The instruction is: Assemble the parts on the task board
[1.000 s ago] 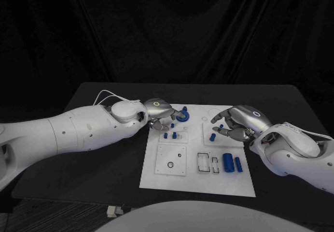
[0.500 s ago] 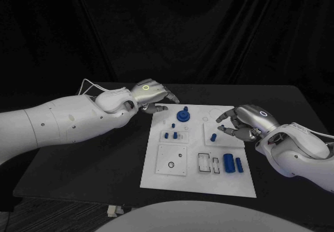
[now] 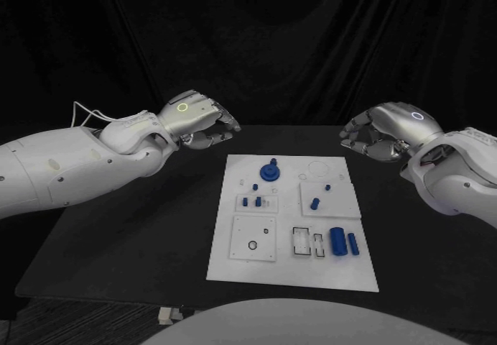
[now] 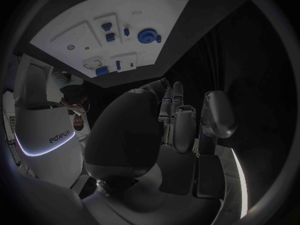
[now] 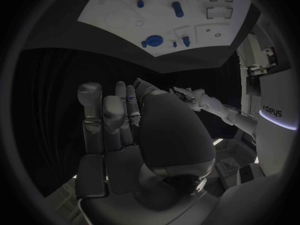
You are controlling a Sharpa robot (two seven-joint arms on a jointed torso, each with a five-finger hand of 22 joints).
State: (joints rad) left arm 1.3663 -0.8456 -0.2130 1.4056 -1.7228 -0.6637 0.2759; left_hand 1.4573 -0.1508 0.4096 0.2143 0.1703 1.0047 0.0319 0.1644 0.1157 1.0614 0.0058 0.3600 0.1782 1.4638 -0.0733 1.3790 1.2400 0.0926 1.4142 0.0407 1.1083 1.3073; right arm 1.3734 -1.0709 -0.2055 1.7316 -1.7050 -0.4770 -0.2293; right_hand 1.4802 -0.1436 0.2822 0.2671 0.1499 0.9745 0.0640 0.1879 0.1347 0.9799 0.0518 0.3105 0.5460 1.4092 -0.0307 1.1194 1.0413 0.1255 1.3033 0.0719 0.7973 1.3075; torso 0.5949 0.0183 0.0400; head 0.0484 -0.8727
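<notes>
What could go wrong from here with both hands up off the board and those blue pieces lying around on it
1. Two blue cylinders lie on their sides on the task board; a nudge could probably roll them off.
2. The small blue pegs stand close together, so reaching for one might knock its neighbour.
3. The left hand and right hand hang curled, holding nothing; they must open before any grasp.

— How many boards and hands?
— One task board [image 3: 293, 267], two hands: the left hand [image 3: 199, 120] upper left, the right hand [image 3: 386, 131] upper right.
— Blue parts?
— One round part [image 3: 270, 172], two cylinders [image 3: 346, 243], plus several small pegs [image 3: 252, 201], too small to count surely.
</notes>
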